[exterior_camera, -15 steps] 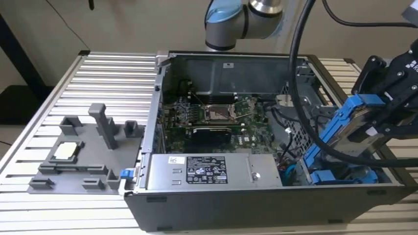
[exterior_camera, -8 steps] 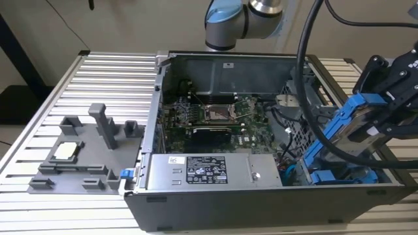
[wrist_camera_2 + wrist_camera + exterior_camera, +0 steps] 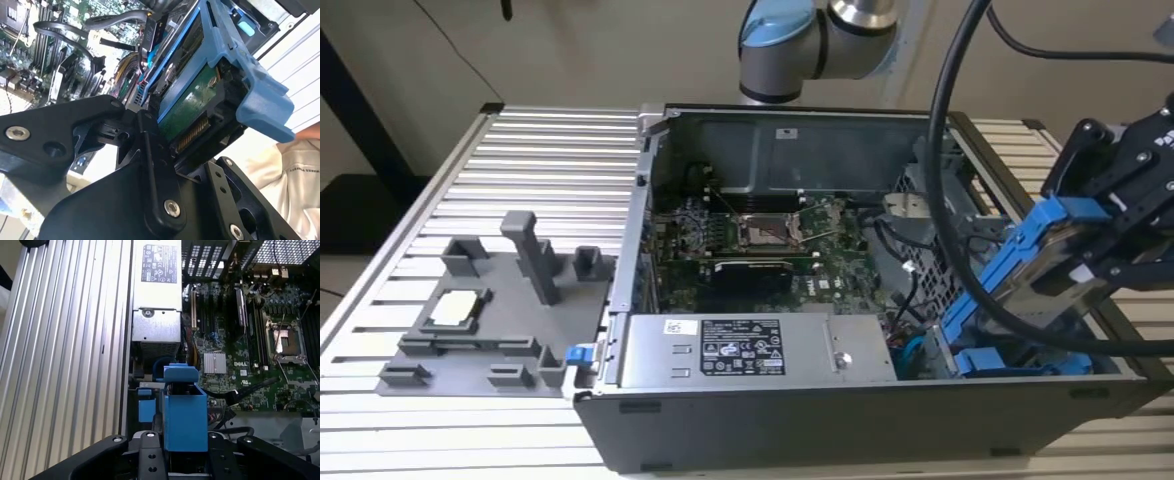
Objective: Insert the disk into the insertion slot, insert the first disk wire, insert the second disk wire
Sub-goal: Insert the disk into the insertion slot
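My gripper (image 3: pixel 1097 245) is shut on the disk (image 3: pixel 1034 275), a drive in a bright blue carrier. I hold it tilted over the near right corner of the open black computer case (image 3: pixel 761 420), its low end dipping inside. The insertion slot (image 3: pixel 937 350) lies in that corner, mostly hidden behind the disk. In the second wrist view the disk (image 3: pixel 192 107) shows its green circuit board and connector between black fingers (image 3: pixel 150 165). In the first wrist view the blue carrier (image 3: pixel 185 412) stands up from the gripper (image 3: pixel 185 460).
A grey labelled power-supply box (image 3: pixel 740 350) sits along the case's near wall, the motherboard (image 3: pixel 761 235) behind it. Loose black cables (image 3: pixel 245 390) run near the disk. A grey fixture plate (image 3: pixel 487 320) lies on the ribbed table at the exterior view's left. A white sleeve (image 3: pixel 295 175) is close by.
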Robot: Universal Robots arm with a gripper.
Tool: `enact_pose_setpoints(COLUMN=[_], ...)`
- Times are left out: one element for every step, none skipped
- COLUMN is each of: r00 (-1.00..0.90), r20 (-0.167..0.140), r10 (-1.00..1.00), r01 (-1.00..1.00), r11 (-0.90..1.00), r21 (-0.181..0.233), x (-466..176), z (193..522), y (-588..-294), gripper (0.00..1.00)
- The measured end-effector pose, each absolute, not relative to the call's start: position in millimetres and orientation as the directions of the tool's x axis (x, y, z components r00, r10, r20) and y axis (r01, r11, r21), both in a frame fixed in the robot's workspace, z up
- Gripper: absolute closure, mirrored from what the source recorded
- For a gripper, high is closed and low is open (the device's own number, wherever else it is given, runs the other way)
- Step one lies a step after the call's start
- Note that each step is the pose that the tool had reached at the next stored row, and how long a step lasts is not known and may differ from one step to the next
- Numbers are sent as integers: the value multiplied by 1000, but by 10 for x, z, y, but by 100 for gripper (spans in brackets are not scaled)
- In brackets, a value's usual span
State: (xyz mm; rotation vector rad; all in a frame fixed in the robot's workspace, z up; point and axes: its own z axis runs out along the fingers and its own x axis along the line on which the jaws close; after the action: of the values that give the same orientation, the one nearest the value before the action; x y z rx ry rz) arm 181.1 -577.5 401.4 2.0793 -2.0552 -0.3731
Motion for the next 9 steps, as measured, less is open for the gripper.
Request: enact_pose_setpoints(r00=[5, 5, 5, 5, 5, 5, 5, 5, 5], r20=[-43, -43, -43, -43, -43, -43, -43, -43, -43], r10=[-999, -999, -999, -999, -999, -999, -999, -999, -999], r01=[-951, -951, -952, -952, -952, -952, -952, -952, -952], r11=[-18, -18, -18, -18, -18, -18, -18, -18, -18], r21=[310, 308, 307, 306, 306, 306, 306, 306, 306], x=[1811, 1811, 1811, 1811, 1811, 1811, 1811, 1811, 1811], z=[4009, 4003, 3994, 3979, 3963, 3945, 3927, 3908, 3891], y=[-5775, -5776, -5777, -5777, -5777, -5777, -5777, -5777, -5777], gripper=[67, 67, 67, 67, 67, 67, 67, 67, 67])
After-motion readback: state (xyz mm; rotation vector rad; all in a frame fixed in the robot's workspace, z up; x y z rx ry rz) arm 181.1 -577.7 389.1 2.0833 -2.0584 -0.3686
